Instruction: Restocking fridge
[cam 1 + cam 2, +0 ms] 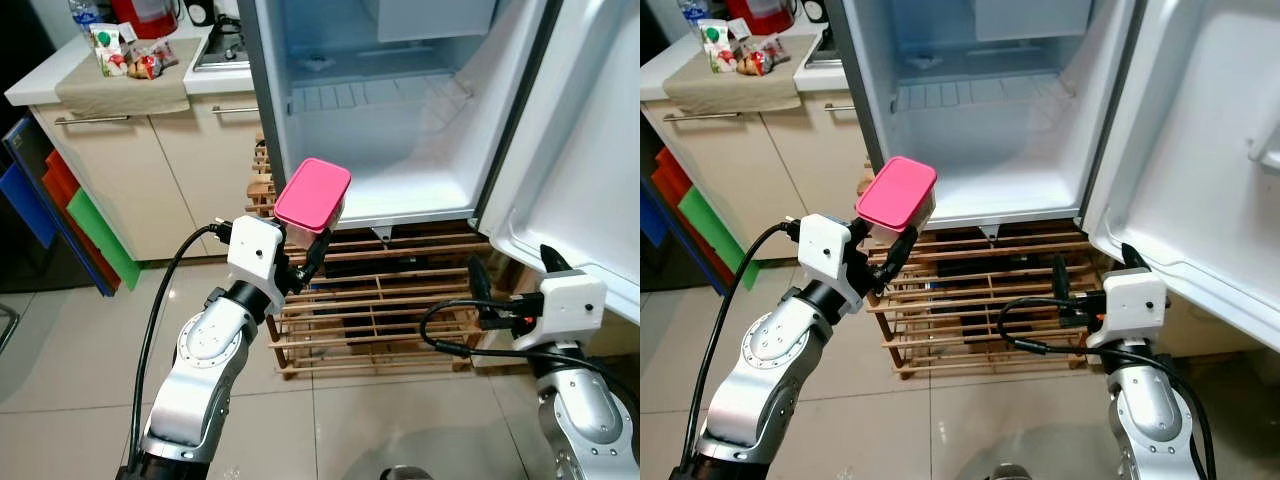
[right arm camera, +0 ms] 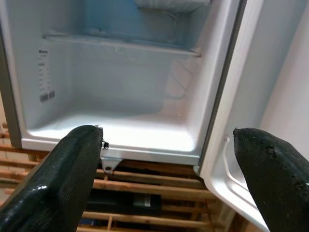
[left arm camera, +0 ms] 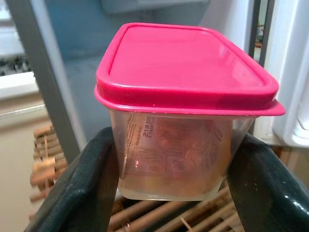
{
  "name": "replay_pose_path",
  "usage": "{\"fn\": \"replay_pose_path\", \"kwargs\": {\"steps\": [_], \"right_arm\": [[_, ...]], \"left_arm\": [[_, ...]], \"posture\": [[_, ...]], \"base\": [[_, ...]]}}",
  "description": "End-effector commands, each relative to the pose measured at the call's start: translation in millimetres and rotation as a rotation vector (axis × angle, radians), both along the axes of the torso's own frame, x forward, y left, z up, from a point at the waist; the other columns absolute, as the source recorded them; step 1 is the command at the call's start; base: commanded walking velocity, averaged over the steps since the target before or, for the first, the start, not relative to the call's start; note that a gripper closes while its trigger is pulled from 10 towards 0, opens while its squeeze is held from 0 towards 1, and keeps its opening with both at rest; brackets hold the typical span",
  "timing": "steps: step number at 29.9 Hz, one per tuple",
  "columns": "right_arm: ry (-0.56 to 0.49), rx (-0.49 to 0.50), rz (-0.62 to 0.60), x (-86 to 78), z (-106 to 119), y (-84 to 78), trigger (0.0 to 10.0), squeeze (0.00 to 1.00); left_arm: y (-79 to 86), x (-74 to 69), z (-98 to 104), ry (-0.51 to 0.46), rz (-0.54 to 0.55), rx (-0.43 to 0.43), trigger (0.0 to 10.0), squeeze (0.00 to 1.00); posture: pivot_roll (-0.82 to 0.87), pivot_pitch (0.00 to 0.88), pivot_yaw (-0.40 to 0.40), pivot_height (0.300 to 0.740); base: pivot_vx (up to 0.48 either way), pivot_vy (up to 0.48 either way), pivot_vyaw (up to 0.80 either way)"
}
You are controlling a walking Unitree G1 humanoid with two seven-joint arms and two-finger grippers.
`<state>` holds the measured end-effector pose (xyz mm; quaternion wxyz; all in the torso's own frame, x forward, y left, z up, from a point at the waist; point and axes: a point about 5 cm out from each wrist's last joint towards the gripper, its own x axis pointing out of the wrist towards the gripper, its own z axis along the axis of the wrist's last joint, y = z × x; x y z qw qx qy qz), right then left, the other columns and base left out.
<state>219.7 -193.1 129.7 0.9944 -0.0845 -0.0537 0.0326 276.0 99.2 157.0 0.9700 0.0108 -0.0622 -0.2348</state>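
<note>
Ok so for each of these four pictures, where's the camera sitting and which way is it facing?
Left eye view: on the head, looking forward and down at the open fridge on a wooden rack; both silver arms show.
Right eye view: the same scene from the head's other eye.
Left wrist view: along the left gripper, whose fingers clamp the pink-lidded container.
Right wrist view: along the open right gripper into the fridge.
Shared: both wrist views face the fridge interior seen from the head.

Bright, even indoor light; sharp.
</note>
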Motion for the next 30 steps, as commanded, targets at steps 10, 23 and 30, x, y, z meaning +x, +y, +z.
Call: {"fn": "replay_pose_path", "kwargs": {"steps": [10, 23, 30], "right_arm": [[0.001, -0.006, 0.01, 4.3, -1, 1.1, 10.0, 0.0], [0.001, -0.005, 0.034, 7.6, -1, 4.0, 10.0, 0.0], [0.005, 0.002, 0.062, 7.0, -2, 10.1, 10.0, 0.0]], "left_arm": [[-8.6, 11.2, 13, -0.036, -0.037, -0.001, 10.0, 0.0], [-24.6, 24.7, 19, -0.054, -0.064, 0.014, 10.0, 0.0], [-51.6, 38.2, 22, -0.028, -0.109, 0.02, 10.0, 0.0]], "posture": [[-0.2, 0.0, 0.098, 0.74], [-0.21, 0.0, 0.094, 0.74], [-0.21, 0.0, 0.094, 0.74]], "base": [[0.47, 0.0, 0.0], [0.436, 0.0, 0.0], [0.0, 0.0, 0.0]]}}
